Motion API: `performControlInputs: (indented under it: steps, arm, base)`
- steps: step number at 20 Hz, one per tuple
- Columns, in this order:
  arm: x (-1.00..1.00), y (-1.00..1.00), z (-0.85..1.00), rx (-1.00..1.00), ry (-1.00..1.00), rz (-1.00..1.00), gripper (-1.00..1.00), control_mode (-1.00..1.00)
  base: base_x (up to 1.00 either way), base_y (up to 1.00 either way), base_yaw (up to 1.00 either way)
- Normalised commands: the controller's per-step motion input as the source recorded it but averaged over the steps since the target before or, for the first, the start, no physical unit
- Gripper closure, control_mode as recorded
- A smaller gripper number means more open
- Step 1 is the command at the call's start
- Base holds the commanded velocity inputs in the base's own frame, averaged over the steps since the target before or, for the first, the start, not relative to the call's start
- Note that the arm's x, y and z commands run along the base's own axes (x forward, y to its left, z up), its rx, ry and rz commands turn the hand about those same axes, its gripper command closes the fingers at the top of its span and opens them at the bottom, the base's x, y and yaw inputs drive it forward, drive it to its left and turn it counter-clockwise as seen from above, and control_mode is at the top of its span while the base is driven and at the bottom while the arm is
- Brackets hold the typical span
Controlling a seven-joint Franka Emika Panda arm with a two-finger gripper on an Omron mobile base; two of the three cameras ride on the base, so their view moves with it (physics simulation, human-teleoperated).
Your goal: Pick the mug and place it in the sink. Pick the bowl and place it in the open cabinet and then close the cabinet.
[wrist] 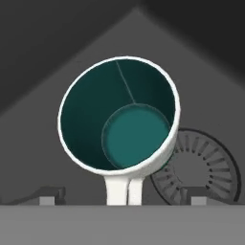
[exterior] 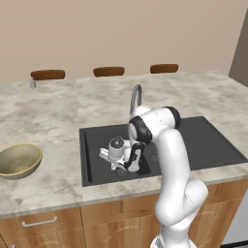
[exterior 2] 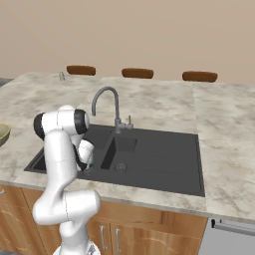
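Left base view: white arm bent down into the black rectangular double-basin sink [exterior: 203, 140], end effector [exterior: 127, 167] low in the left basin, near its floor. Grey gooseneck faucet [exterior: 136, 95] behind the arm. Wide olive-tan bowl with yellowish rim [exterior: 19, 160] on the marbled worktop [exterior: 58, 106], well left of the sink.

Right base view: arm hides most of the left basin; bowl edge [exterior 2: 3, 133] at the far left.

Hand view: small whitish mug with teal inside [wrist: 119, 115] sits on the dark basin floor, just beside the round drain grate [wrist: 206, 167], handle pointing to the bottom of the picture. End effector [wrist: 124, 200] fingertips [wrist: 50, 197] spread wide either side of the mug, apart from it, gripping nothing.
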Motion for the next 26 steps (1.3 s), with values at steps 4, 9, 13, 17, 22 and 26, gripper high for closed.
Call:
performControlInputs:
  steps: [4, 9, 13, 17, 22, 26]
  arm:
    - [-0.01, 0.0, 0.54, 0.0, 0.0, -0.01, -1.0, -1.0]
    - [-0.12, 0.0, 0.76, 0.0, 0.03, 0.0, -1.0, -1.0]
    - [-0.06, 0.0, 1.0, -0.01, 0.14, 0.0, -1.0, -1.0]
    - [-0.05, 0.06, 1.0, -0.05, 0.14, -0.01, -1.0, -1.0]
    - [0.0, 0.06, 1.0, -0.16, 0.03, 0.0, -1.0, -1.0]
    - [0.0, 0.12, 1.0, -0.24, -0.04, 0.0, -1.0, -1.0]
  base:
    - [0.0, 0.0, 0.0]
    - [0.0, 0.0, 0.0]
    - [0.0, 0.0, 0.0]
    - [0.0, 0.0, 0.0]
    - [0.0, 0.0, 0.0]
    - [0.0, 0.0, 0.0]
